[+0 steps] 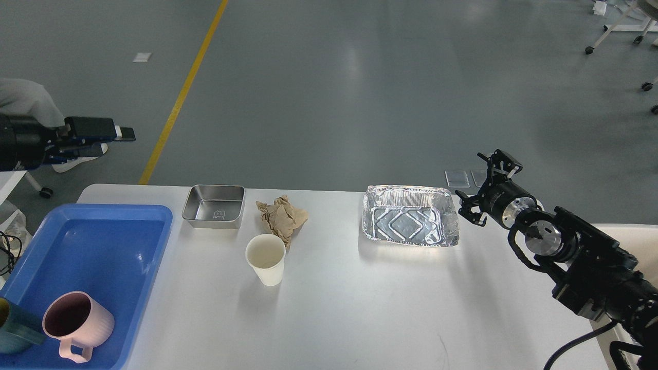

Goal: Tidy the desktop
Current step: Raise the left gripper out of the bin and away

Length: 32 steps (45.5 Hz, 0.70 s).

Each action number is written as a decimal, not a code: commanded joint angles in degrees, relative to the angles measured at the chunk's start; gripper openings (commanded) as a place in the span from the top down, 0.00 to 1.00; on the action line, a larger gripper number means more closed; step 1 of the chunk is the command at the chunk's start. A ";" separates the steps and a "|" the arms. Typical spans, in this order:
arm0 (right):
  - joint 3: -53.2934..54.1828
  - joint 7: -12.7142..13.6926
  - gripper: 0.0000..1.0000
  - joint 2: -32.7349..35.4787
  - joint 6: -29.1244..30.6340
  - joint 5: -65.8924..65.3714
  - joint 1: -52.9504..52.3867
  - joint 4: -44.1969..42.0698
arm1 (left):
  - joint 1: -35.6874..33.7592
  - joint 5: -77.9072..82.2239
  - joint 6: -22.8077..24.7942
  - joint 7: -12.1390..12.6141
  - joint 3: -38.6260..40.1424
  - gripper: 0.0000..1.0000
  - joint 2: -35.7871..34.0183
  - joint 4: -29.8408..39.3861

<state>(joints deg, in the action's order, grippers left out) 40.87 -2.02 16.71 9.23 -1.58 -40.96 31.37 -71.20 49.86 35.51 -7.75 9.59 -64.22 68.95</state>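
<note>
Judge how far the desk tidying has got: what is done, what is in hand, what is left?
Done: the pink mug stands in the blue tray. In hand: nothing; the left gripper is empty, the right gripper open beside the foil tray. Left on the desktop: steel tin, crumpled paper, paper cup.

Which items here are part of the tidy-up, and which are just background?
Job items, on my reading: desktop, paper cup, crumpled brown paper, steel tin, foil tray, blue tray holding the pink mug, left gripper, right gripper.

Background: yellow floor line, small side table, a person's shoe, wheeled furniture.
</note>
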 commanded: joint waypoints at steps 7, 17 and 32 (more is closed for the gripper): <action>0.00 0.00 0.00 -0.01 -0.17 -0.36 -0.09 0.01 | -5.43 -6.09 2.96 2.82 4.29 0.06 -4.76 -0.40; 0.00 0.00 0.00 -0.19 -0.35 -0.36 -0.70 0.01 | -6.58 -8.90 7.73 2.83 6.06 0.06 -10.48 -0.05; -0.09 0.09 0.00 -0.98 -0.88 -1.76 -1.14 0.01 | -8.25 -8.99 8.43 2.91 5.97 0.06 -10.93 0.22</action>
<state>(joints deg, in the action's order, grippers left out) 40.78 -1.95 15.80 8.47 -3.08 -42.07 31.43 -79.35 40.90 43.98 -4.85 15.61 -75.77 69.16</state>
